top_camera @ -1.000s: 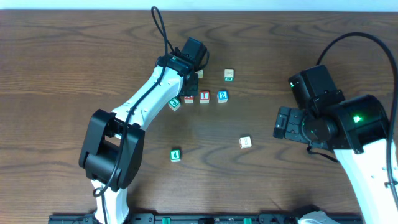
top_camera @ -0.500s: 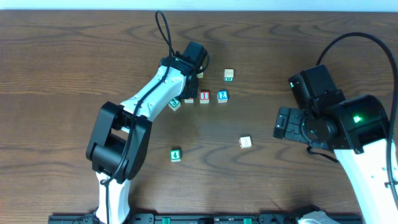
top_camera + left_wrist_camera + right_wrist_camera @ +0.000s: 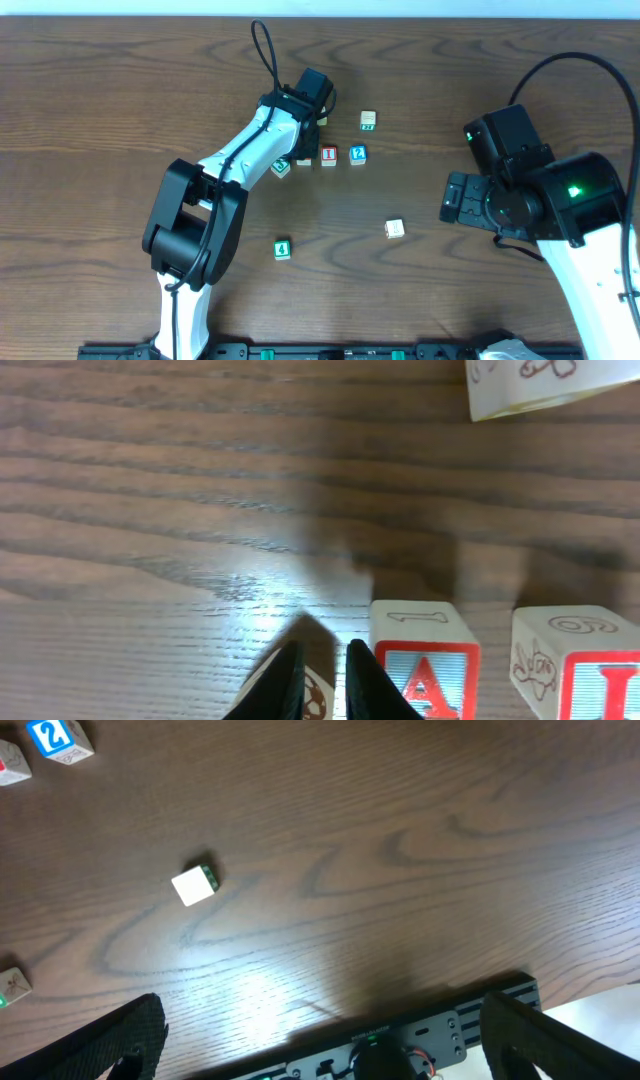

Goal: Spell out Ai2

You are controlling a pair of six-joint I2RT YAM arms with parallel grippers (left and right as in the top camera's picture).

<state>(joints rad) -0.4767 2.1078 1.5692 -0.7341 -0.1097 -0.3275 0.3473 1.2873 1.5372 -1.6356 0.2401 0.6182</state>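
Note:
The "A" cube [image 3: 425, 675] stands just right of my left gripper [image 3: 320, 685], which is shut with nothing held. A pale cube with a brown picture [image 3: 318, 702] shows beneath its fingertips. The "I" cube [image 3: 580, 675] stands right of the "A". From overhead the row reads "A" [image 3: 304, 158], partly under my left gripper [image 3: 303, 143], then "I" [image 3: 328, 155], then the blue "2" [image 3: 357, 154]. My right gripper [image 3: 455, 198] hovers open at the right, far from the row. The "2" [image 3: 55, 738] sits at the top left of the right wrist view.
A green-marked cube [image 3: 281, 166] lies left of the row and another [image 3: 368, 120] behind it. The green "4" cube [image 3: 282, 249] sits toward the front, a pale cube [image 3: 395, 229] at centre right. The table's front rail [image 3: 440, 1030] runs under my right gripper [image 3: 340, 1040].
My left arm's elbow has swung a little to the right and the gripper has come down slightly. The cubes and the right arm have not moved.

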